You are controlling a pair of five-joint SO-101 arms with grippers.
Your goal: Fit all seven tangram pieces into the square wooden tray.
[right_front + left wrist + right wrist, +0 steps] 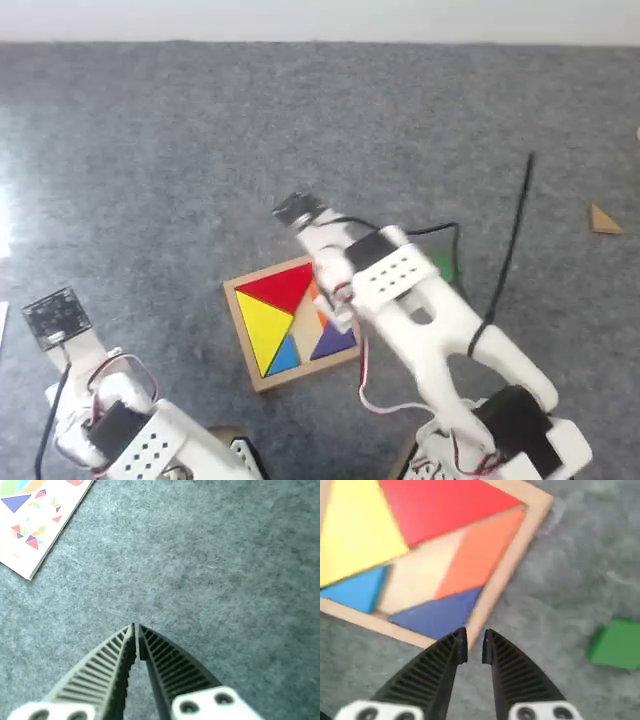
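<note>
— What does the high view give you?

— The tray (245,340) sits mid-table on grey carpet (150,150). It is turned so that its far edge climbs toward the right. The right arm (430,320) leans over its right side, and the left arm (130,430) sits at the near left, well apart. A tan triangle (603,220) lies far off to the right. A pale strip (320,20) runs beyond the carpet's far edge.

— And up close?

— The right wrist view shows the contents. The red triangle (445,505) and yellow triangle (360,530) meet along their edges. The blue triangle (355,592) and purple triangle (440,617) lie against one rim. The orange piece (480,550) lies lengthwise against the right rim. A patch of bare wood (415,577) shows between them. The green piece (617,645) lies on the carpet to the right of the tray, clear of it.

— The tools?

— The right gripper (474,647) hangs over the rim by the purple triangle. Its fingers are a narrow gap apart, with nothing between them. The left gripper (136,627) is pressed together at the tips over bare carpet. A printed sheet (35,520) of coloured figures lies beyond it.
</note>
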